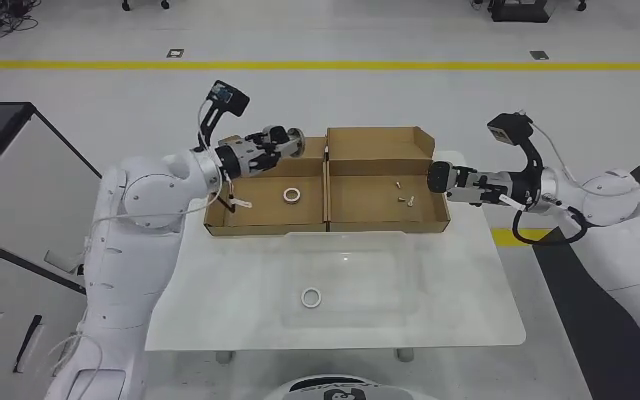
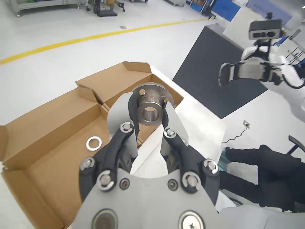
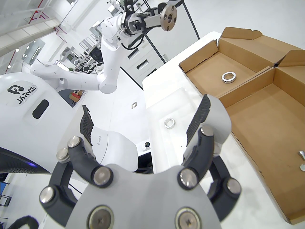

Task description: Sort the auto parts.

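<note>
My left gripper (image 1: 282, 141) (image 2: 149, 107) is shut on a metal flanged hub (image 1: 294, 138) (image 2: 155, 91), held in the air above the far edge of the left cardboard box (image 1: 225, 215) (image 2: 47, 125). The same hub (image 3: 168, 17) shows far off in the right wrist view. A silver ring (image 1: 292, 194) (image 2: 93, 143) (image 3: 228, 76) lies in that box. The right cardboard box (image 1: 380, 145) (image 3: 252, 125) holds three small bolts (image 1: 403, 192) (image 3: 301, 160). My right gripper (image 1: 434, 180) (image 3: 143, 120) hangs open and empty at that box's right edge.
A second silver ring (image 1: 311, 297) (image 3: 170, 122) lies in a shallow white tray (image 1: 400, 300) on the near part of the white table (image 1: 500, 320). The two boxes stand side by side along the table's far edge.
</note>
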### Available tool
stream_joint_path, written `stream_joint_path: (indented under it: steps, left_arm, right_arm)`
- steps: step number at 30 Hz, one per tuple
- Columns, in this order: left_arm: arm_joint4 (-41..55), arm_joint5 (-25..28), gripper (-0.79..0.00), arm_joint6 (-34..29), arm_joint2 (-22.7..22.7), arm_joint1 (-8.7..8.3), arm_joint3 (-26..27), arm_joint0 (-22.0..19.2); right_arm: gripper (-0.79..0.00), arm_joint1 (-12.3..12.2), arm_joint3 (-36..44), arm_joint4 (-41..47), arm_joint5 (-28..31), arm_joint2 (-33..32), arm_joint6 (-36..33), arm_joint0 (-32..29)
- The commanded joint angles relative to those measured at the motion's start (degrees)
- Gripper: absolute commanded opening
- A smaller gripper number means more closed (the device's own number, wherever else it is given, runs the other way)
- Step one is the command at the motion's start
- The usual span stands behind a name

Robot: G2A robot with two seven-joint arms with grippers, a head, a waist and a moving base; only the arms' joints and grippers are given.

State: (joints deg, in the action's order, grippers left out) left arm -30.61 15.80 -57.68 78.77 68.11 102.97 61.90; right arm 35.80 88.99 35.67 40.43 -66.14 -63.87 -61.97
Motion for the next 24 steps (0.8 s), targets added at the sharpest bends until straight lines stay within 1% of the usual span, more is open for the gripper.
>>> stream_joint_path:
  steps: [1,7,10,14,17,24]
  left_arm:
    - [-2.4,-0.6,-0.785,-2.1,-1.0,-0.17,-1.3,-1.5]
    - [-9.6,-0.9,-0.785,-6.9,-4.3,-0.52,-7.4,-6.3]
    - [-12.3,-0.5,-0.785,-8.8,-6.2,-0.58,-11.3,-8.7]
    - [-15.1,0.1,-0.785,-9.5,-9.0,-0.41,-16.8,-11.9]
    - [-15.2,-0.4,-0.785,-9.2,-11.3,-0.02,-20.5,-13.9]
    - [-15.3,-0.5,-0.785,-9.1,-11.8,0.07,-21.1,-14.4]
  right_arm:
    - [0.0,0.0,0.0,0.0,0.0,0.0,0.0,0.0]
    - [0.0,0.0,0.0,0.0,0.0,0.0,0.0,0.0]
    - [0.0,0.0,0.0,0.0,0.0,0.0,0.0,0.0]
    - [0.0,0.0,0.0,0.0,0.0,0.0,0.0,0.0]
    - [0.0,0.0,0.0,0.0,0.0,0.0,0.0,0.0]
    - [0.0,0.0,0.0,0.0,0.0,0.0,0.0,0.0]
